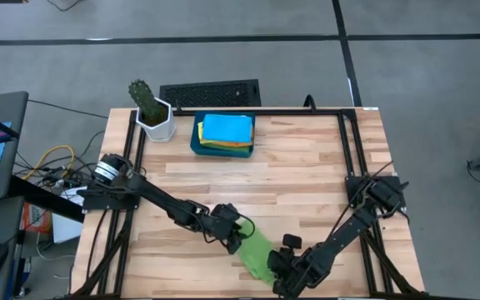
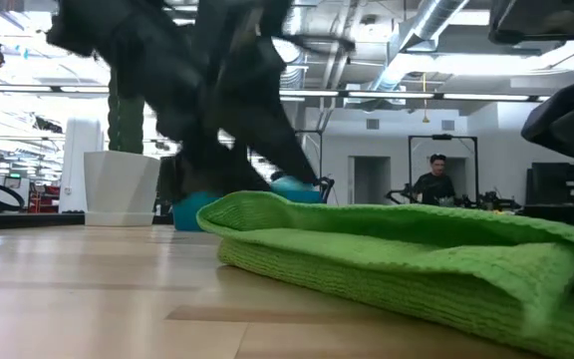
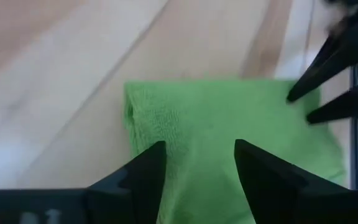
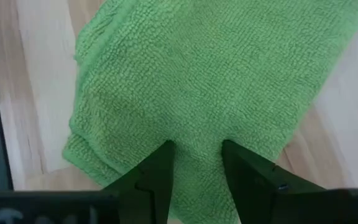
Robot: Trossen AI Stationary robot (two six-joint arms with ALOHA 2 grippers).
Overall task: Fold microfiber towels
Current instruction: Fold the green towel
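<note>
A green microfiber towel (image 1: 255,248) lies folded in several layers on the wooden table near its front edge, also seen in the low view (image 2: 417,249). My left gripper (image 1: 240,239) stands open over the towel's far-left end (image 3: 197,149). My right gripper (image 1: 278,263) is open at the towel's near-right end (image 4: 196,149), its fingers pointing steeply down. The right gripper's fingers (image 3: 309,102) also show in the left wrist view at the towel's other end. Other towels, a sky-blue one (image 1: 226,127) on top, are stacked in a teal tray. My left gripper has its open fingers (image 3: 148,165) slanting down over the towel's end; I cannot tell whether they touch the cloth. My right gripper sets both open fingertips (image 4: 163,155) on the towel's top face (image 4: 194,134) near its end, from above. The cloth creases slightly around them and lies flat on the table.
The teal tray (image 1: 195,143) sits at the table's far middle. A cactus in a white pot (image 1: 153,117) stands at the far left, with a dark keyboard (image 1: 211,92) behind the table. Black frame rails (image 1: 344,150) run along the sides. A person (image 2: 436,181) sits far off in the room.
</note>
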